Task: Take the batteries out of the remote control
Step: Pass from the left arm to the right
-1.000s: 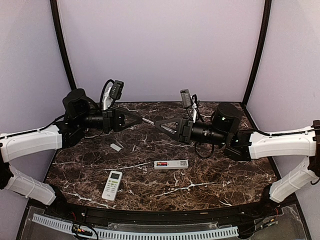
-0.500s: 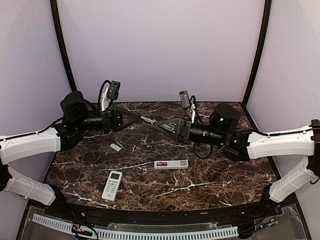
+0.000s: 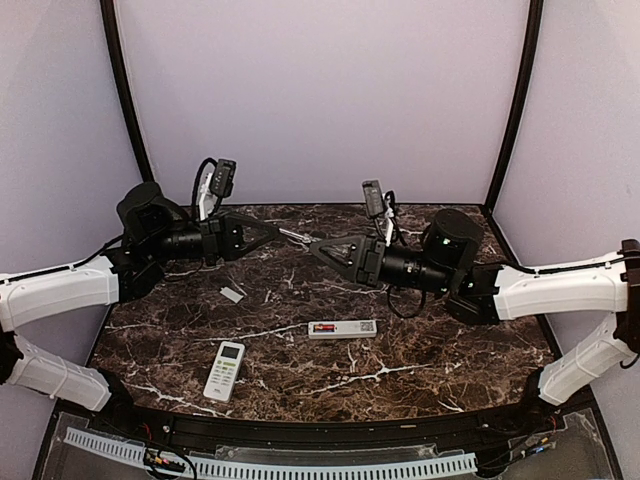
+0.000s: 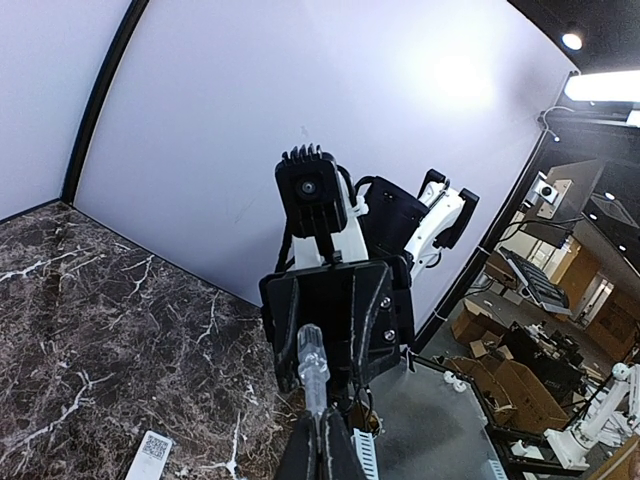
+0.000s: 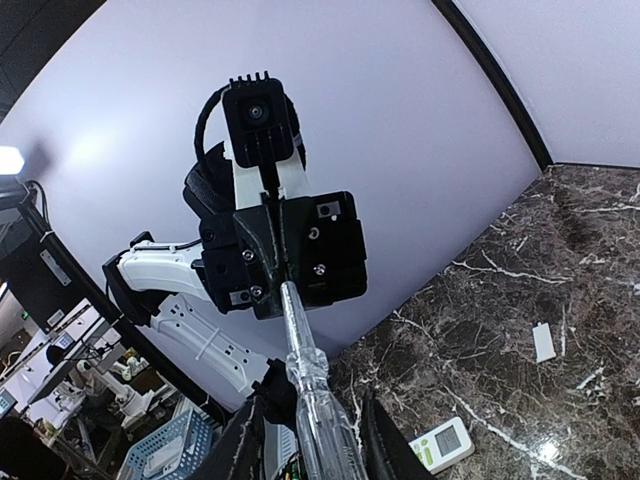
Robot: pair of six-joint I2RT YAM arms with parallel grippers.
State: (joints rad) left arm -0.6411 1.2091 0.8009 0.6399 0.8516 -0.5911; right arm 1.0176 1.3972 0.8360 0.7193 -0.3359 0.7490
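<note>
Your dark brown marble tabletop is veined white; the slim white remote shows a red cylindrical battery; the broader white remote has a grey screen; the metal screwdriver has a clear handle.

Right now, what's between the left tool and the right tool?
A clear-handled screwdriver bridges the left tool and right tool, handle toward the right; all three views show it.

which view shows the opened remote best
Top external: the opened remote lies whole, a red battery showing in its bay. Left wrist catches only its coded end at the bottom edge; right wrist misses it.
</note>
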